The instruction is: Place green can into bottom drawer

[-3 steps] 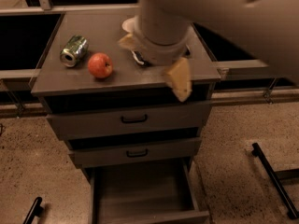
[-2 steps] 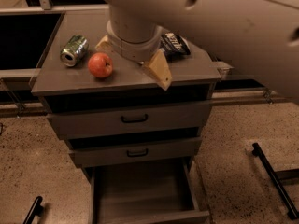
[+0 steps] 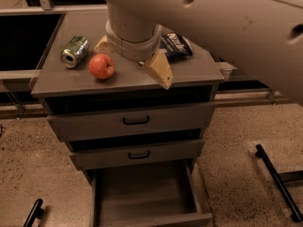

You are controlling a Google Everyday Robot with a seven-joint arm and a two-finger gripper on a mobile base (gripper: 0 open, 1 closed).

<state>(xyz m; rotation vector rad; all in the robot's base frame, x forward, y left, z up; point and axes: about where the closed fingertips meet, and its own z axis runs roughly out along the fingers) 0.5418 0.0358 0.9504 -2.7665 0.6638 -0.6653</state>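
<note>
Camera view:
- green can (image 3: pixel 75 51) on its side on tabletop (image 3: pixel 199 74), just left of and behind red apple (image 3: pixel 101 66), not touching it.
- end effector (image 3: pixel 131 56) over tabletop, just right of apple; 2 tan fingers (image 3: pixel 158 70) spread apart, gripping nothing.
- dark snack bag (image 3: pixel 175 44) farther right of apple.
- bottom drawer (image 3: pixel 142 188) pulled out, well below apple.

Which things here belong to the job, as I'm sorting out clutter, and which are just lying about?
Job: green can; bottom drawer, pulled open; gripper, open, over the cabinet top.
Lying about: apple; dark bag.
</note>
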